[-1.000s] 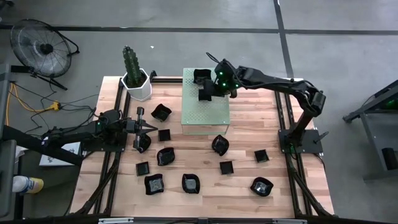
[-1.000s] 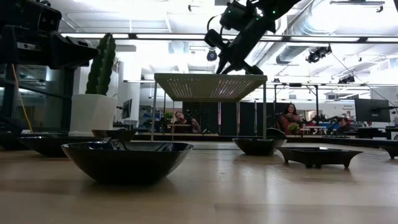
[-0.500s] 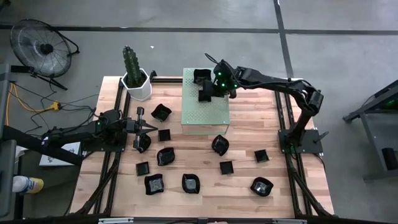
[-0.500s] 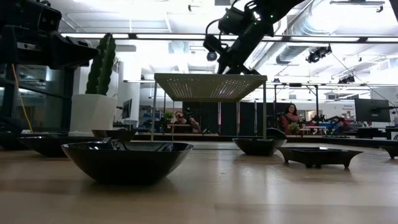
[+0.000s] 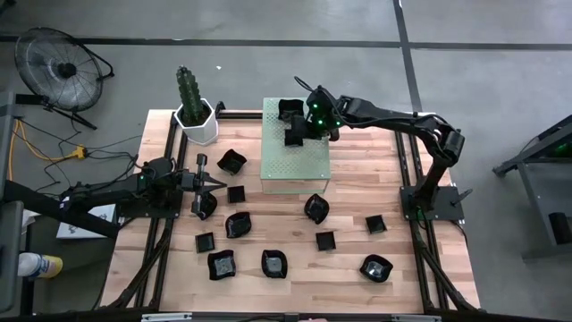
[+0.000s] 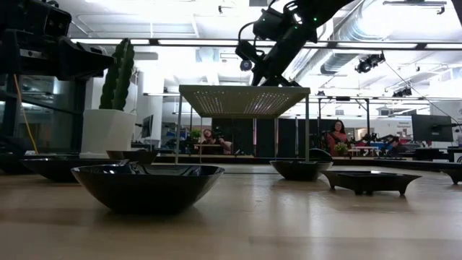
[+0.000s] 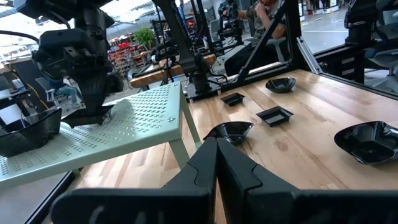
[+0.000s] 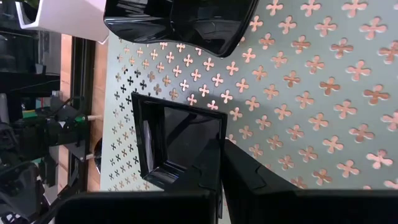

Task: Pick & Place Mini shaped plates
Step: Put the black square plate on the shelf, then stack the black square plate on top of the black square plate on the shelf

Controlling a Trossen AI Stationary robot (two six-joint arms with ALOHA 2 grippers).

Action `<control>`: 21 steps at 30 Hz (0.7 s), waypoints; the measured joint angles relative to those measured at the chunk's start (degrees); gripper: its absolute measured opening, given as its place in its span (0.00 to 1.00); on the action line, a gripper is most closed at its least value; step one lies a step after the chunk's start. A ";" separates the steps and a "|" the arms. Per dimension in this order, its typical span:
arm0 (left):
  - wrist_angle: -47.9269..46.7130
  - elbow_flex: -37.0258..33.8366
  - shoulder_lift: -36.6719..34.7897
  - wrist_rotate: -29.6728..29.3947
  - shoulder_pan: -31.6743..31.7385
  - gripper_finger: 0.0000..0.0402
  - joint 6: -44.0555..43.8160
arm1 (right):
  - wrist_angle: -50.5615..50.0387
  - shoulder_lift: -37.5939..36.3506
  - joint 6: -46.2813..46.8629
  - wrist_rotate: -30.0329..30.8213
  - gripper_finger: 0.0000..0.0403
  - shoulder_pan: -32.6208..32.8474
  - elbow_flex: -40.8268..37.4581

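Right gripper (image 8: 221, 180) pinches square plate (image 8: 180, 146) rim over green perforated stand (image 5: 308, 165) (another plate (image 8: 180, 18) adjacent). Lower flat, release without nudging. Left gripper (image 7: 216, 165) pressed together, idle.

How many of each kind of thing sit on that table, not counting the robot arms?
Black dishes: 13
Green stand: 1
Potted cactus: 1
Total: 15
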 joint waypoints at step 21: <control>0.00 0.00 0.00 0.00 -0.02 0.01 0.00 | -0.57 -1.10 -3.09 -0.31 0.25 0.02 -0.07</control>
